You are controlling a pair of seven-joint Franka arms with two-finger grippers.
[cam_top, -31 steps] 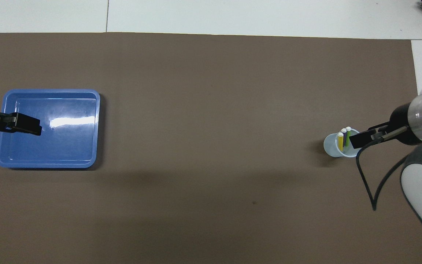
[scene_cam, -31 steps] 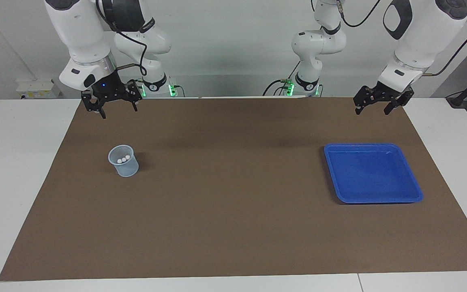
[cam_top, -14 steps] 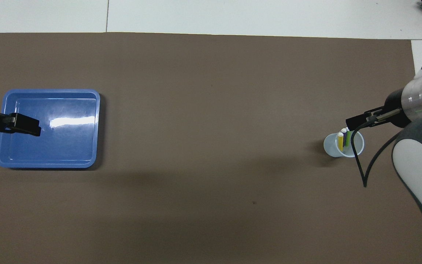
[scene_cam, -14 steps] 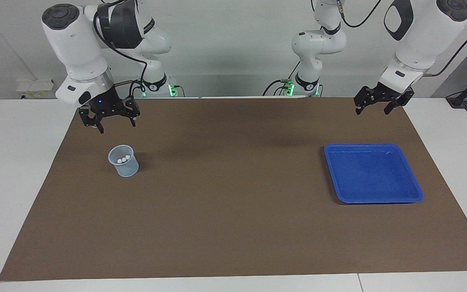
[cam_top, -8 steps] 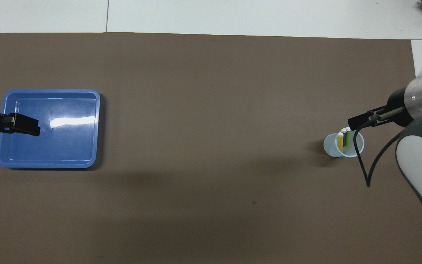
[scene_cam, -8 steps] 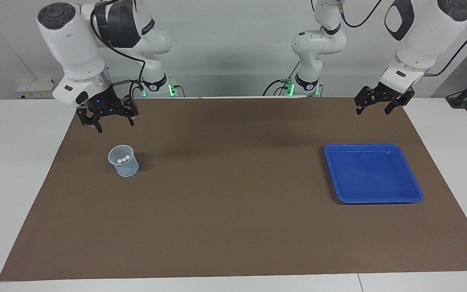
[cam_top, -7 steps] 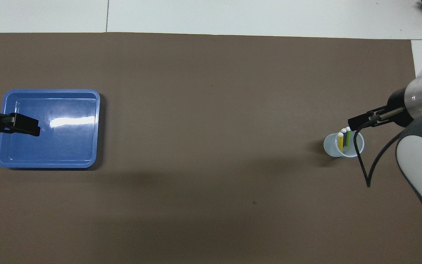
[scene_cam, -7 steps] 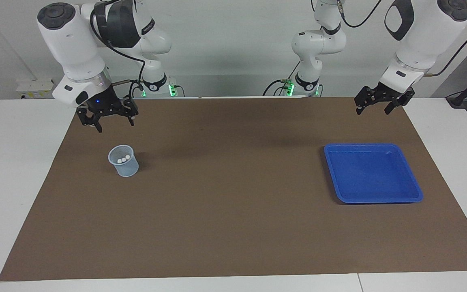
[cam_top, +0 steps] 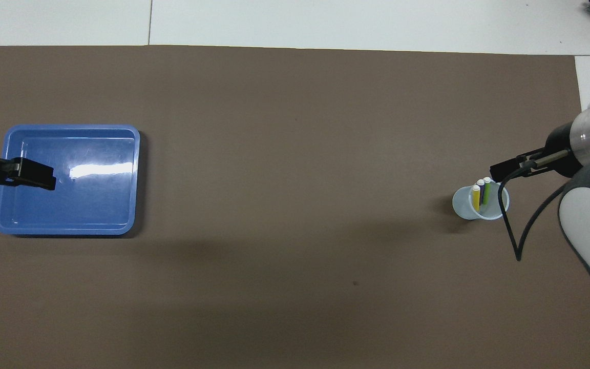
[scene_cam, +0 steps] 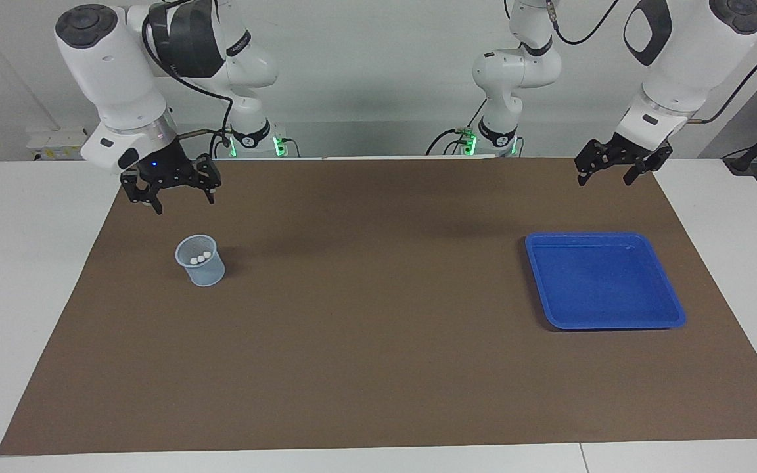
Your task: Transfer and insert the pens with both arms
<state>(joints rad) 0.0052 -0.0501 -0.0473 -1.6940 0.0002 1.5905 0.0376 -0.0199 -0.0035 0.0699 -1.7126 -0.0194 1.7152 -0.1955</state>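
White desk (scene_cam: 23, 263), covered across most of its top by a brown mat (scene_cam: 378, 341). Toward the left arm's end, a blue tray (scene_cam: 552, 312), shallow, nothing in it. Toward the right arm's end, a small pale cup (scene_cam: 202, 270), upright on the mat, holding all three pens (cam_top: 481, 195): yellow, purple and green, standing caps-up and leaning together against the wall of the cup.

Right claw (scene_cam: 172, 189) up in the air over the mat, roughly above the cup, fingers spread wide, holding nothing. Left claw (scene_cam: 617, 163) waiting over the tray, likewise released and bare.

Pens: probably light, stiff, smooth-barrelled, so likely to slip or twist under a loose pinch. Best taken just below the cap, where the barrel stands clear of the rim. Packed close together, so a neighbour may get nudged. Cup light too; may tip if a pen drags on the rim.
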